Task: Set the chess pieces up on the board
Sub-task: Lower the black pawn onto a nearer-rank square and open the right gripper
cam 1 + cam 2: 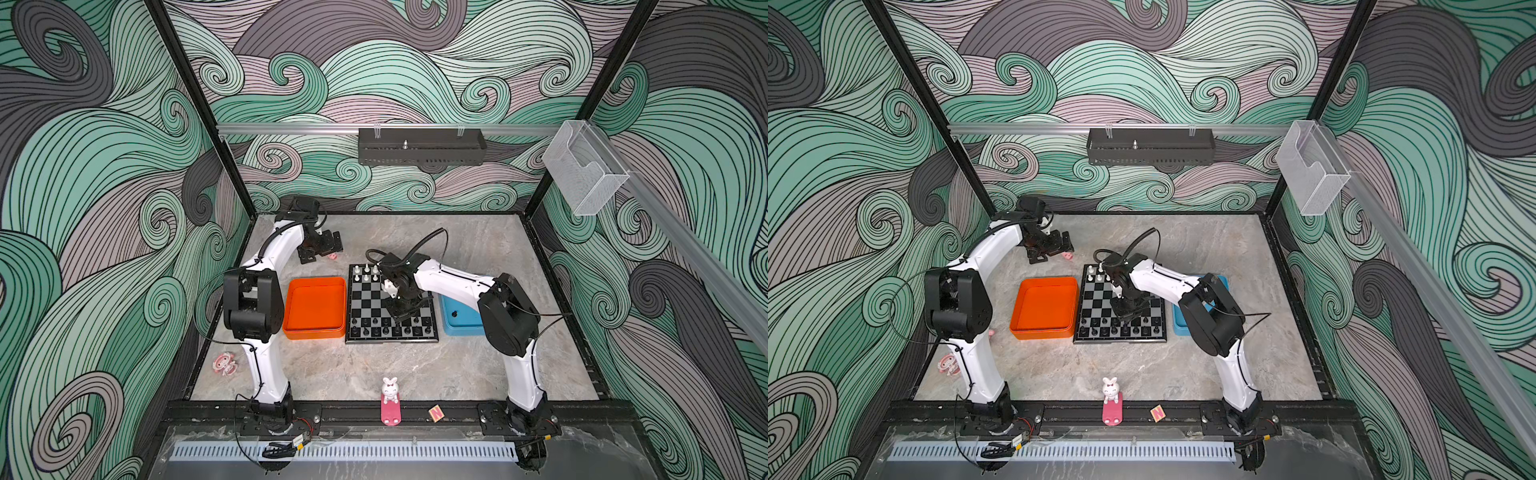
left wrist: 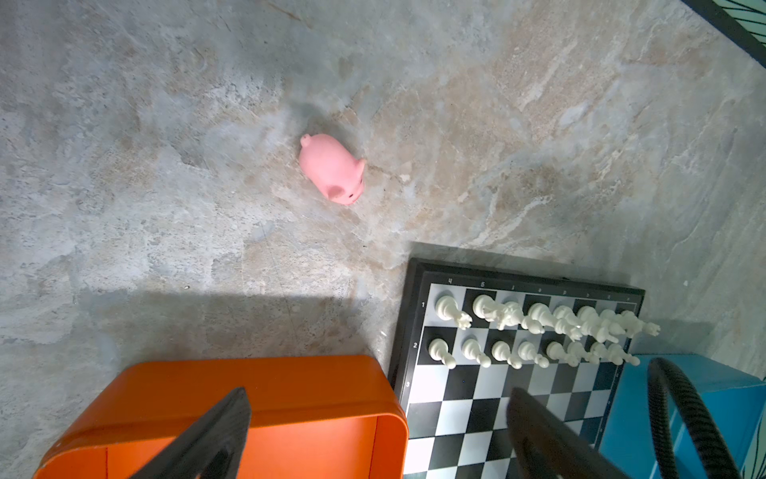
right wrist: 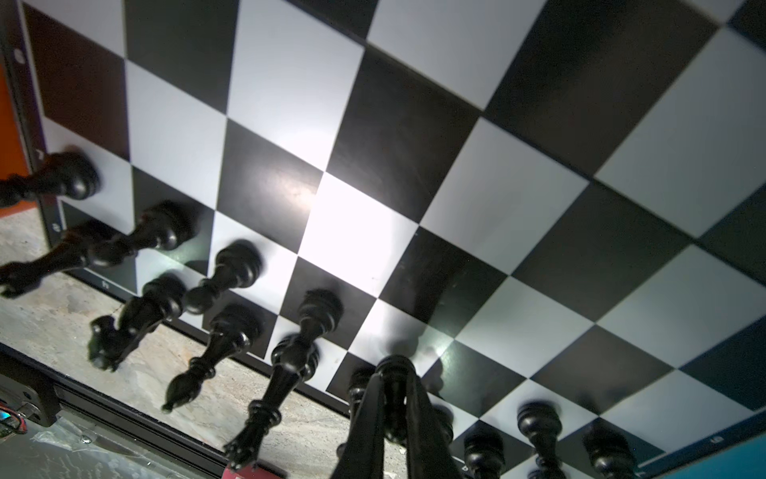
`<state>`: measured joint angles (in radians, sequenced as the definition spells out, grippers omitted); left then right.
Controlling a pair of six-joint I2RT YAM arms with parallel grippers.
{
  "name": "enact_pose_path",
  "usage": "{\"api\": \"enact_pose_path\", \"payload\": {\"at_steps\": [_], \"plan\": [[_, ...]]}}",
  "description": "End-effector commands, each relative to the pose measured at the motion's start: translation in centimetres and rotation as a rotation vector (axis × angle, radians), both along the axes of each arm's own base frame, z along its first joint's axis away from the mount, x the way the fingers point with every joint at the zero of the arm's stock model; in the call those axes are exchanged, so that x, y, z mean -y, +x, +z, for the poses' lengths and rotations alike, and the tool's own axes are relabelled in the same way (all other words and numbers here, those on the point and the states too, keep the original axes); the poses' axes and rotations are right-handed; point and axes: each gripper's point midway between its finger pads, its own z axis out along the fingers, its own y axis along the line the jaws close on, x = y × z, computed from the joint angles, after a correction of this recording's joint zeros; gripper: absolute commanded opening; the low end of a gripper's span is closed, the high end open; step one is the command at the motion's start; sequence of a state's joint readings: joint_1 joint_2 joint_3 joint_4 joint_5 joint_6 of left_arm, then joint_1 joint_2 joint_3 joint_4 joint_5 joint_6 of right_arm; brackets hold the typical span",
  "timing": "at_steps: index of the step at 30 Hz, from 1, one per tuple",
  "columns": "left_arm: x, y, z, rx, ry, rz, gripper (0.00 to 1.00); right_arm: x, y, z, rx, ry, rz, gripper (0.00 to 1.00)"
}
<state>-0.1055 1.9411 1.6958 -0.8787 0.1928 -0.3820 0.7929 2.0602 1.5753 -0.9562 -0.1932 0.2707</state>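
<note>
My right gripper pinches 1 black piece low over the board, presumably to seat it upright.

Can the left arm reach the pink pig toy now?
Likely yes: the left arm holds its jaws open near the pink pig, which lies alone on bare table; nothing stands between.

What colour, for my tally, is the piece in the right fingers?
Black; the chess piece shows best in the right wrist view.
</note>
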Motion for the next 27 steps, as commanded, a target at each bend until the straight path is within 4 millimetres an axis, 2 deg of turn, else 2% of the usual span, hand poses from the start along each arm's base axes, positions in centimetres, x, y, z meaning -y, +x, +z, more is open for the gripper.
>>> {"api": "enact_pose_path", "payload": {"at_steps": [1,27], "plan": [[-0.08,0.00,1.49,0.022,-0.012,-0.001,0.99,-0.02,-0.26,-0.48,-0.012,-0.012,-0.005,0.13],[-0.11,0.01,1.40,0.021,-0.010,0.000,0.99,-0.62,0.50,-0.31,0.005,-0.004,0.001,0.14]]}}
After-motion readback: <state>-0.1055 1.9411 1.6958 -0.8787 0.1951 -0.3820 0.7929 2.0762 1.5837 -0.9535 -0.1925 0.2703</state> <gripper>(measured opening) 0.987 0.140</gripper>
